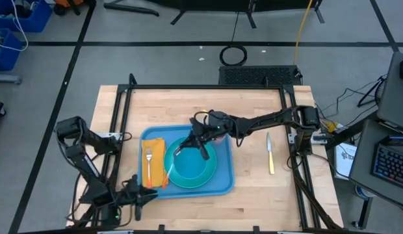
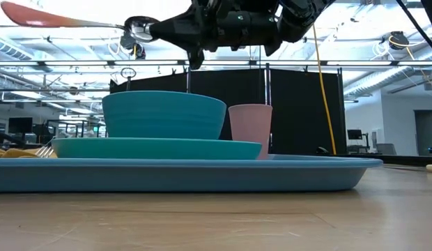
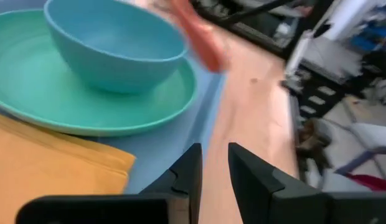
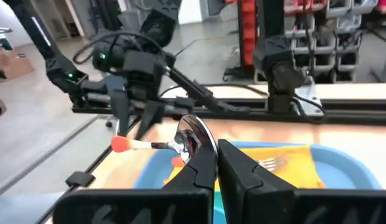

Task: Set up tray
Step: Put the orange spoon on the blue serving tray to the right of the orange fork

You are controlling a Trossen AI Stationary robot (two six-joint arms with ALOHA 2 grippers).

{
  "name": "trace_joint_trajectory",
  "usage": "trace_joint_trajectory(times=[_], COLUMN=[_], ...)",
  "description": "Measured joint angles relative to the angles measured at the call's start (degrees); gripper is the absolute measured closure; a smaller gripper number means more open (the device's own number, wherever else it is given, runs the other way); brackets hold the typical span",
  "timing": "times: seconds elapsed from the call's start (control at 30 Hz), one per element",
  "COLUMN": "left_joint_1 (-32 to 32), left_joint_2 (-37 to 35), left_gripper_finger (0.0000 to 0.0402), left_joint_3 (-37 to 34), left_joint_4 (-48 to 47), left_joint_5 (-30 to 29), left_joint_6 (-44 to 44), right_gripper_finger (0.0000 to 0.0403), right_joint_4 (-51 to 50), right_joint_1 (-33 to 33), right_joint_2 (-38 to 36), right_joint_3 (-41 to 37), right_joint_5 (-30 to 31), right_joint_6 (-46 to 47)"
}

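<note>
Now, right gripper (image 1: 203, 144): we have our fingers clamped on a spoon (image 4: 183, 142), holding it above the plate and bowl; its metal bowl sits at the fingertips and its orange handle (image 2: 56, 17) sticks out sideways.
Spoon in the air: in the low view it hangs well clear above the bowl (image 2: 164, 115), not touching anything.
Tray (image 1: 223, 185): light blue, lying toward the near edge of the tabletop, left of middle.
On the tray: a teal plate (image 1: 205, 170) with the bowl on it, an orange napkin (image 1: 155, 170) on its left side carrying a fork (image 1: 148, 160), and a pink cup (image 2: 250, 130) behind the plate.
Off the tray: a knife (image 1: 270, 153) lies on the bare wood toward the right edge.
Left gripper (image 1: 138, 197): moving at the tray's near-left corner, fingers a little apart and holding nothing.
Step in hand, as we judge it: placing the spoon on the tray.
Doing it well: we should pick a free patch, carry the spoon there clear of the bowl rim, keep it level, lower it until it rests, then release.
Risk: the long handle could clip the bowl or cup.
</note>
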Motion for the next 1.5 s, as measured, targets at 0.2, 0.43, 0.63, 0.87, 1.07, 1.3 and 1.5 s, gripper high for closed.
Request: trace_joint_trajectory(times=[0.2, 0.43, 0.63, 0.87, 1.07, 1.3, 1.5], left_joint_1=[-4.6, -6.3, -5.2, -5.6, -5.7, -6.4, -6.6], left_joint_2=[0.0, 0.0, 0.0, 0.0, 0.0, 0.0, -0.1], left_gripper_finger=[0.0316, 0.0245, 0.0148, 0.0079, 0.0056, 0.0061, 0.0057], left_joint_3=[0.0, 0.0, 0.0, 0.0, 0.0, 0.0, 0.0], left_joint_4=[0.8, 1.1, 1.2, 3.2, 4.9, 11.4, 17.4], left_joint_5=[-3.7, -6.1, -3.2, -3.5, -2.8, -1.9, 2.6], left_joint_6=[-1.7, 1.7, 4.5, 11.3, 11.5, 22.7, 34.5], right_gripper_finger=[0.0401, 0.0401, 0.0402, 0.0402, 0.0402, 0.0402, 0.0403], right_joint_4=[-11.0, -16.1, -17.3, -18.9, -27.0, -33.7, -34.4], right_joint_1=[-0.2, -0.2, -0.3, -0.2, -1.4, -2.8, -3.5], right_joint_2=[0.0, 0.0, 1.4, 8.7, 16.4, 25.0, 28.3], right_joint_3=[5.5, 9.4, 11.3, 18.4, 30.2, 41.7, 45.8], right_joint_5=[-0.4, -0.3, -0.6, -4.8, -7.2, -12.4, -15.5], right_joint_6=[-3.3, -5.4, -5.1, -3.1, -3.2, -2.3, -0.6])
